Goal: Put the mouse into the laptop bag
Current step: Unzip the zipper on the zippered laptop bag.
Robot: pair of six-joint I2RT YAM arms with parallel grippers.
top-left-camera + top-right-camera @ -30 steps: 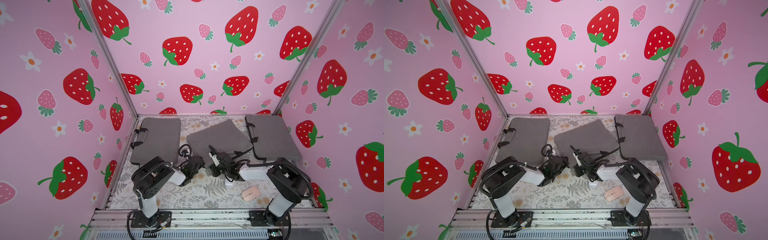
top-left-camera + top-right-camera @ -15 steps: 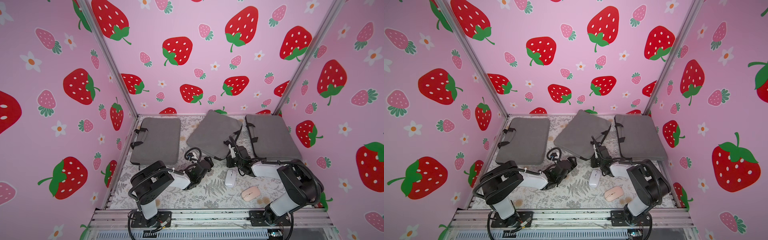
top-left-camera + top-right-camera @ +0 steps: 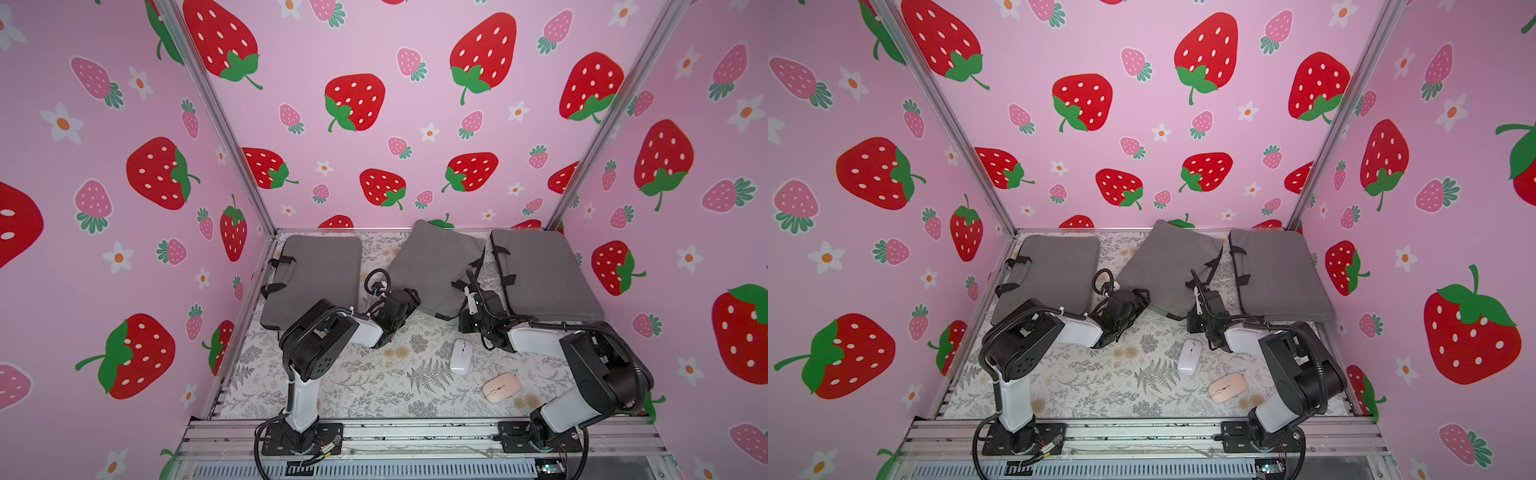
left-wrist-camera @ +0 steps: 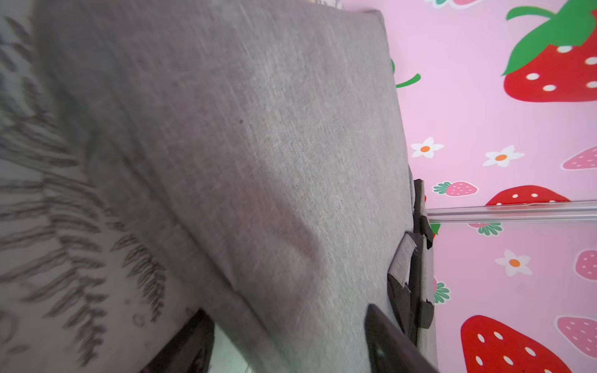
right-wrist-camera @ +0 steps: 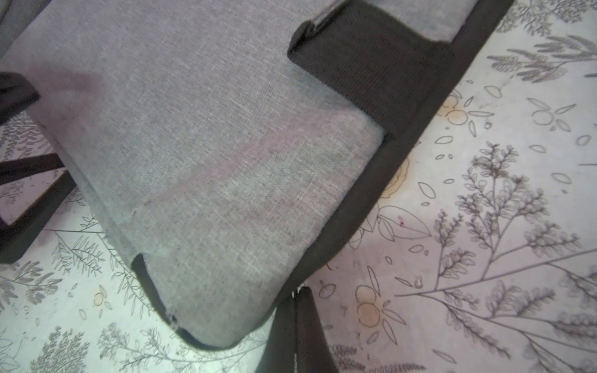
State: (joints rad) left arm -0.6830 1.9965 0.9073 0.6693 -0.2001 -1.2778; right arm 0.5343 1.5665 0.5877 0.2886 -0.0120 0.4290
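- Top views, both: white mouse (image 3: 461, 356) (image 3: 1189, 357) lies on the floral mat (image 3: 374, 386), lower half of the frame and right of centre, untouched. Pink mouse (image 3: 501, 387) sits just below and right of it, apart. Neither is in a bag.
- Middle laptop bag (image 3: 432, 266): upper centre, above the mice, tilted with one side raised off the mat. Whether its mouth is open cannot be told.
- Right gripper (image 5: 295, 292): jaws pressed together on the bag's black edge strip.
- Left gripper (image 4: 287, 311): jaws wide apart, straddling the bag's other edge, not clamping it.
- Step, as judged: readying the bag, with the mouse pickup not begun. Next calls for one arm to keep the bag while the other goes down to the mouse.
- Room: open mat lies left of the mice. The right arm (image 3: 536, 336) is close beside the white mouse. Left-hand bag (image 3: 320, 274) and right-hand bag (image 3: 540, 274) flank the middle one, with the back wall (image 3: 415, 124) just behind.
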